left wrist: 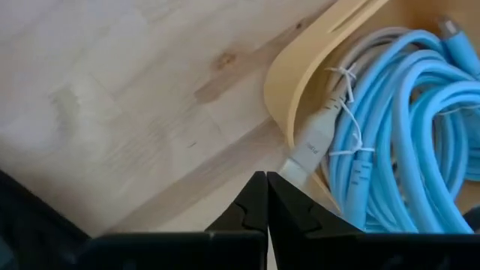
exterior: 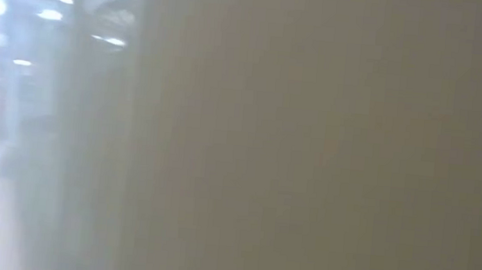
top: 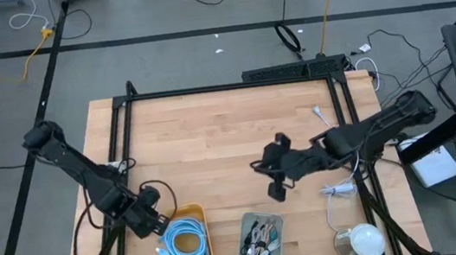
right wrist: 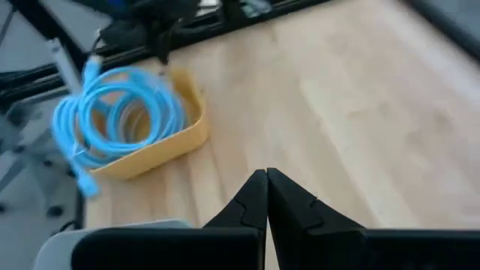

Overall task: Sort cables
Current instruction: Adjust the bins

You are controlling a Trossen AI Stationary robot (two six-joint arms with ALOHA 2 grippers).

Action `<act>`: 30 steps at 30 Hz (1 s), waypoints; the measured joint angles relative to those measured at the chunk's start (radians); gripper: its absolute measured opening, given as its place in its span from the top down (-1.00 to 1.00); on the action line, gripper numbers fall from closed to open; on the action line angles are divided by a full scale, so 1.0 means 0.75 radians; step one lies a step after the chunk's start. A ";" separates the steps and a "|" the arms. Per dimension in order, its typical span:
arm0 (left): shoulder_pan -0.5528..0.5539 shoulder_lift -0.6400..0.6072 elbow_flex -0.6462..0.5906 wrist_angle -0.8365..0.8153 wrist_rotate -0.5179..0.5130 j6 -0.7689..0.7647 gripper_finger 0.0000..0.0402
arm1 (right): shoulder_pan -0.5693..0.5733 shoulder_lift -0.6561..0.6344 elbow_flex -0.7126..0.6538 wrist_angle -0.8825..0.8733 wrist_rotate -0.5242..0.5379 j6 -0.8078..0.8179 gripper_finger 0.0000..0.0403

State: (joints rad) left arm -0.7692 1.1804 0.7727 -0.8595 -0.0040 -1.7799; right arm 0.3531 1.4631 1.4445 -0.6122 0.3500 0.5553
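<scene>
Several light-blue cables lie coiled in a yellow tray near the table's front edge. Thinner dark and pale cables lie in a grey tray to its right. My left gripper is shut and empty, pointing down at the yellow tray's left side. In the left wrist view its tips stand beside a pale connector that lies over the tray's rim; I cannot tell whether they touch. My right gripper is shut and empty above the table's middle, slanting toward the yellow tray.
A round white object with a white cord sits at the near right. A black frame edges the wooden table. The low view is filled by a blurred pale surface close to the camera.
</scene>
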 joint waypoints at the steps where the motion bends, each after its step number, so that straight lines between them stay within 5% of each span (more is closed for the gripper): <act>1: 0.000 0.017 -0.001 0.003 0.001 -0.005 1.00 | 0.000 -0.022 0.001 -0.011 0.031 -0.001 1.00; 12: 0.066 0.130 -0.002 0.058 0.007 0.110 1.00 | 0.012 -0.143 -0.030 -0.103 0.130 0.018 1.00; 21: 0.175 0.148 -0.003 0.094 0.028 0.265 1.00 | 0.032 -0.204 -0.270 -0.070 0.055 0.220 1.00; 30: 0.169 0.103 -0.002 -0.400 0.088 0.207 0.98 | 0.232 -0.282 -0.560 -0.045 -0.198 0.616 1.00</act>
State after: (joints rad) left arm -0.6427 1.2578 0.7712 -1.1598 0.0622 -1.6249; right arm 0.5267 1.2514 1.0247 -0.6463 0.2017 1.0172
